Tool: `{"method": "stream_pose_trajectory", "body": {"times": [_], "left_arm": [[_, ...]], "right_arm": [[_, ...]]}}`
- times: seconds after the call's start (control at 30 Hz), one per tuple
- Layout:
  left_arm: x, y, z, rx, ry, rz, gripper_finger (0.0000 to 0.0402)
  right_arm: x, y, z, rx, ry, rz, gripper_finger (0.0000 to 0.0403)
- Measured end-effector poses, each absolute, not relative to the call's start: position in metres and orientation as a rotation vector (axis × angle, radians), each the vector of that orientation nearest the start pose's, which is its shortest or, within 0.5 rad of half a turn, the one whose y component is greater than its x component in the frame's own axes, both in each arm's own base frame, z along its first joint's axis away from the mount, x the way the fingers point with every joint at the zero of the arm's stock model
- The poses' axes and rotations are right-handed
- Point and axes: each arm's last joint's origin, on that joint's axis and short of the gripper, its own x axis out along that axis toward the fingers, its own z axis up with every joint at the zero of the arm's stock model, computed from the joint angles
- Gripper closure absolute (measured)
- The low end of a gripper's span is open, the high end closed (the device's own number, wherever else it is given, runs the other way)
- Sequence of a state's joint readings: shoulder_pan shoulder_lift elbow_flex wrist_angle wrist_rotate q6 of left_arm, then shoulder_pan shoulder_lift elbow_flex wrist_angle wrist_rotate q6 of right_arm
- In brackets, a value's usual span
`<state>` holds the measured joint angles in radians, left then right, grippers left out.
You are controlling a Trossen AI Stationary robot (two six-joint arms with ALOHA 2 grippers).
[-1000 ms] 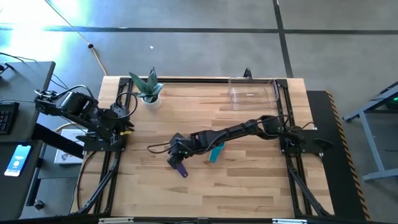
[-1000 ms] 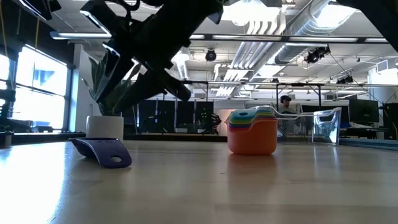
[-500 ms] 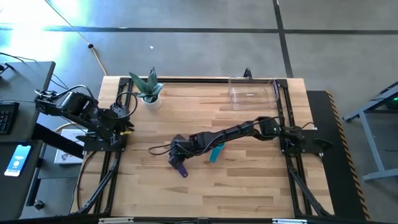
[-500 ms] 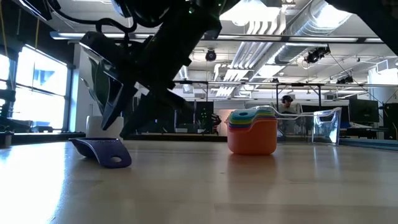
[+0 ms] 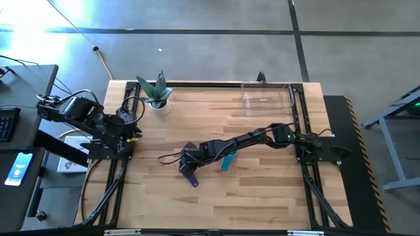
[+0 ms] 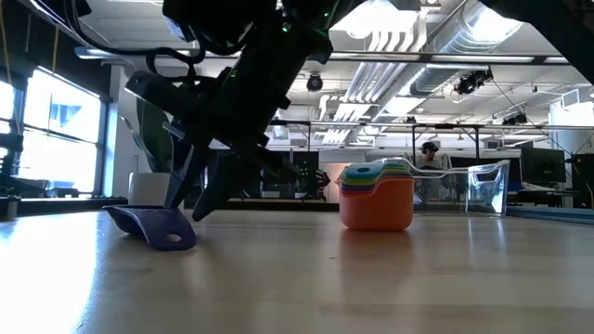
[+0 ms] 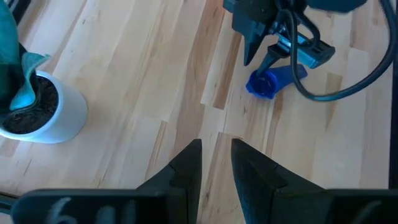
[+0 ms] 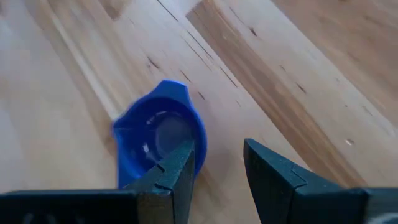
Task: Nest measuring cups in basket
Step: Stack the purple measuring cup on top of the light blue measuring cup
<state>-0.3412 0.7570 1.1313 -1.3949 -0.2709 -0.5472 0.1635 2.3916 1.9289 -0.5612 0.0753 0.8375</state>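
No readable text, label, brand, number or sign anywhere. Phone screen point(image 5: 18, 168) beside table lit blue, content too small to read. Keyboard point(image 5: 5, 122) at frame edge, keys not legible. Cups, basket, plant pot, arms: no markings made out.

Seven cups point(image 6: 376, 197), one basket point(image 5: 266, 98)
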Motion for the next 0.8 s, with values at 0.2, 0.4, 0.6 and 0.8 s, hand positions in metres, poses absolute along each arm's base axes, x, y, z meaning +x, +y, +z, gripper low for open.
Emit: {"method": "stream_pose_trajectory", "body": {"times": [0.2,0.4,0.6,0.8], "left_arm": [[0.0820,-0.0207,0.3487,-0.193,0.950,0.205,0.0326],[0.0820,-0.0207,0.3487,-0.192,0.950,0.205,0.0326],[0.0820,-0.0207,0.3487,-0.169,0.951,0.194,0.0326],[0.0820,-0.0204,0.3488,-0.163,0.948,0.201,0.0326]], "right_arm": [[0.5015,0.0805,0.1424,0.641,1.001,-0.360,0.0275],[0.4998,0.0797,0.1414,0.681,1.009,-0.404,0.0287],[0.4998,0.0799,0.1414,0.701,1.009,-0.408,0.0351],[0.4998,0.0806,0.1414,0.772,1.013,-0.423,0.0393]]}}
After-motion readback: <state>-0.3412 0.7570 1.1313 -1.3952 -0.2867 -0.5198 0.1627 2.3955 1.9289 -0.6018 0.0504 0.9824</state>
